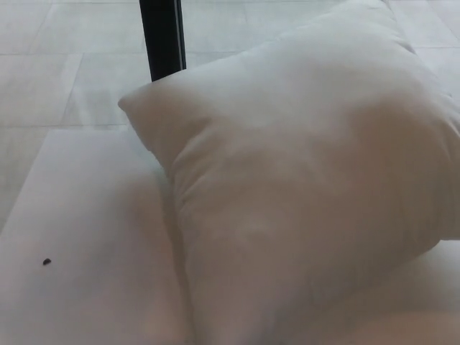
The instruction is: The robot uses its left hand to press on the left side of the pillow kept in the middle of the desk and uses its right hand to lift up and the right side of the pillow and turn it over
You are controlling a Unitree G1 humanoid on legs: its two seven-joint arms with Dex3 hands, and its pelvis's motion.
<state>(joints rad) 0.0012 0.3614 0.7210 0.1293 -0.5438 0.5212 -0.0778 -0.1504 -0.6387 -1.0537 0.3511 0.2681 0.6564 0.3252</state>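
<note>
A large white pillow (302, 180) fills the middle and right of the head view. It lies on the pale desk (79, 237), with one corner pointing to the upper left near the black post. Its surface is creased down the left side. Neither of my hands shows anywhere in the picture.
A black post (162, 36) stands beyond the desk's far edge at the top. Pale floor tiles (50, 65) lie behind the desk. A small dark speck (46, 261) sits on the desk at the left.
</note>
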